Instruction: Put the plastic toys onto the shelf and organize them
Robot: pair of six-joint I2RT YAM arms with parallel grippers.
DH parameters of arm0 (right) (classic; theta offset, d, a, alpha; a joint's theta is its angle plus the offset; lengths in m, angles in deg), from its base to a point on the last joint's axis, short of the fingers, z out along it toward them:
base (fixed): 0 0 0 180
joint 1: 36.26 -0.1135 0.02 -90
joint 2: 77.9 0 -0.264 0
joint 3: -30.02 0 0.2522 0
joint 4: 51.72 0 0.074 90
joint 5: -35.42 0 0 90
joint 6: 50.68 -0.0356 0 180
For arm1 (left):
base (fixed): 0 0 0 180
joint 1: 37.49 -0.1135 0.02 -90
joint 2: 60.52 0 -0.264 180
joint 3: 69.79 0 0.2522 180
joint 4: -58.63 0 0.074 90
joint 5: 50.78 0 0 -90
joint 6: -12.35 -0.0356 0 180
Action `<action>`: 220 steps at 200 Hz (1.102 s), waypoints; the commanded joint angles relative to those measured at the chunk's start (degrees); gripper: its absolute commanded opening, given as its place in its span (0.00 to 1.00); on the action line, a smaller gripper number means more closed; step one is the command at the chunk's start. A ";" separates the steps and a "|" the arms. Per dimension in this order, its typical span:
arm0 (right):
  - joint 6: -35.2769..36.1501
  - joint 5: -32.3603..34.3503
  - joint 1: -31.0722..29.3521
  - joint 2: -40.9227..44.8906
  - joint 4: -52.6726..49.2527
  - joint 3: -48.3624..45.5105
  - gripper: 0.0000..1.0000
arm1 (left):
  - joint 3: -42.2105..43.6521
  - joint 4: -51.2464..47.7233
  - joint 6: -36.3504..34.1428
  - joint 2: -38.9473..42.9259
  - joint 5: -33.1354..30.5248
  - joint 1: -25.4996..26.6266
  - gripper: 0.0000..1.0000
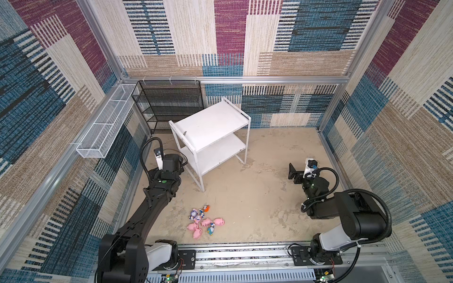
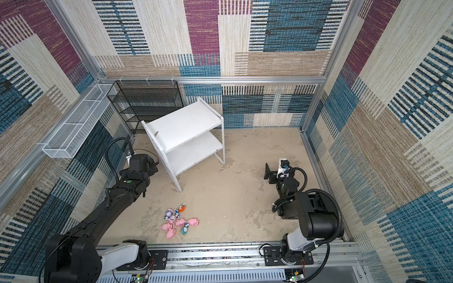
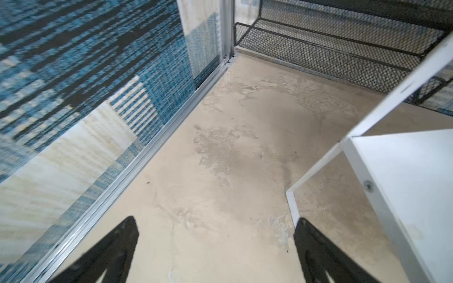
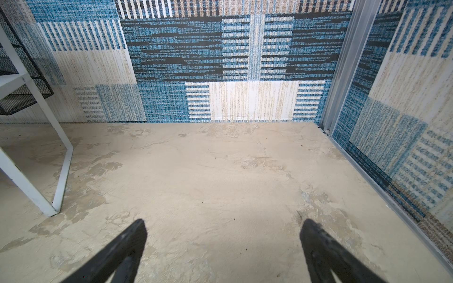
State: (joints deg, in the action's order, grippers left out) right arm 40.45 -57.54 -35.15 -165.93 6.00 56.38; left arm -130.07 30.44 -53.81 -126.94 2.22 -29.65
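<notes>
**Toys heaped near the front, both claws empty and well away**

I see the plastic toys (image 1: 204, 221) in one tight cluster on the floor, near the front rail and left of centre. The pink pigs (image 1: 207, 222) touch each other, and the hooded figurines (image 1: 197, 214) sit just beyond them.

I judge them light, hard and glossy, so likely to slip. I would pinch a pig across its flanks and a figurine across its body below the hood.

The white shelf (image 1: 210, 122) stands farther back with both boards bare.

My left claw (image 3: 217, 218) is spread wide with nothing in it, beside the shelf's near-left leg. The toys lie nearer and to its right.

My right claw (image 4: 224, 220) is spread too, over bare floor at the right, well apart from the toys.
</notes>
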 commanded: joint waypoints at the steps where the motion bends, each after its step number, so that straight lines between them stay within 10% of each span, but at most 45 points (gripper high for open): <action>1: 0.36 -0.28 -0.03 -0.03 0.53 0.36 1.00 | -2.49 -20.92 12.00 3.90 -3.00 0.58 0.99; 49: 2.03 -3.07 -0.34 1.09 -0.46 0.53 1.00 | -3.34 -33.20 10.12 14.08 10.01 0.78 0.99; 96: 3.83 -3.34 -4.79 7.19 -28.06 12.96 1.00 | -6.22 -42.56 7.54 21.51 26.32 1.28 0.99; 155: 1.00 4.02 -27.24 13.75 -50.44 19.87 1.00 | -8.77 -44.16 2.66 22.55 35.89 2.49 0.99; 220: 3.29 -7.52 -49.83 17.00 -57.24 17.14 1.00 | -6.58 -39.89 -0.08 22.20 42.28 2.84 0.99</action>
State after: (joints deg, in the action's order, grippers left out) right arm 42.22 -58.76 -80.00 -147.75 -47.37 73.59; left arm -137.18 -11.64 -50.34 -104.69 39.99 -26.85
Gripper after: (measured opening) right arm 0.996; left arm 0.991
